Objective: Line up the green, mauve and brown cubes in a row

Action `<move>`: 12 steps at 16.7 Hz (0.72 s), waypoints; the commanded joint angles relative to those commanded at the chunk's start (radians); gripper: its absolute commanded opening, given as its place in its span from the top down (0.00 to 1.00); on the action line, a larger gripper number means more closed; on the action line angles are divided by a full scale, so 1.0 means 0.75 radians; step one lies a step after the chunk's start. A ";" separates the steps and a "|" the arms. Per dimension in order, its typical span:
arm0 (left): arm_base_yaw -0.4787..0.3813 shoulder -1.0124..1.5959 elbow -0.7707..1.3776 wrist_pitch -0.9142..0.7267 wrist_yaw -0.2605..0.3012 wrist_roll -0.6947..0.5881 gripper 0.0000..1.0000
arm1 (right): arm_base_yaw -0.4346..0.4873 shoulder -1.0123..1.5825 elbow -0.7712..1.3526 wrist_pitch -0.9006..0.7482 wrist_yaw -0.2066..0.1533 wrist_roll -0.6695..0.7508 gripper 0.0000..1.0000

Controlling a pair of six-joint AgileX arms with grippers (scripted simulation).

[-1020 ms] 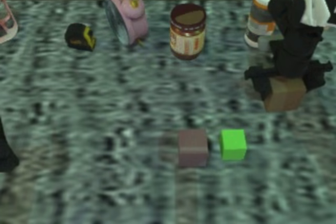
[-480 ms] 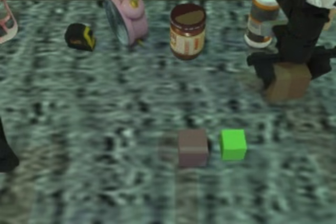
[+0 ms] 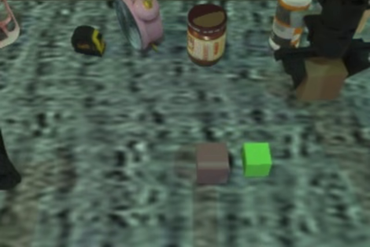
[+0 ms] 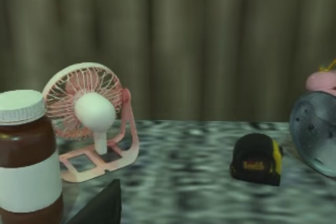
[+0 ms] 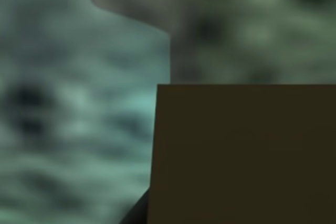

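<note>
My right gripper [image 3: 322, 66] is shut on the olive-brown cube [image 3: 324, 84] at the table's far right and holds it just off the surface. In the right wrist view that brown cube [image 5: 241, 156] fills the near corner, with its shadow on the table beyond. The mauve cube [image 3: 212, 162] rests at the front centre. The smaller lime-green cube [image 3: 256, 159] sits just to its right, with a narrow gap between them. My left arm [image 3: 6, 169] is parked at the left edge.
Along the back stand a pink fan [image 3: 6, 22], a black-and-yellow tape measure [image 3: 88, 40], a pink alarm clock [image 3: 139, 14], a brown jar [image 3: 206, 33] and a green-capped bottle [image 3: 291, 15] close beside the right arm.
The right gripper has carried the brown cube towards the back and slightly to the right. The mauve and green cubes and the left arm have stayed put.
</note>
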 joint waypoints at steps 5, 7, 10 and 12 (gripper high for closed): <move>0.000 0.000 0.000 0.000 0.000 0.000 0.00 | 0.202 0.114 0.214 -0.114 0.003 0.216 1.00; 0.000 0.000 0.000 0.000 0.000 0.000 0.00 | 0.342 0.187 0.361 -0.191 0.004 0.382 1.00; 0.000 0.000 0.000 0.000 0.000 0.000 0.00 | 0.571 0.298 0.587 -0.314 0.004 0.671 1.00; 0.000 0.000 0.000 0.000 0.000 0.000 0.00 | 0.713 0.359 0.722 -0.385 0.005 0.841 1.00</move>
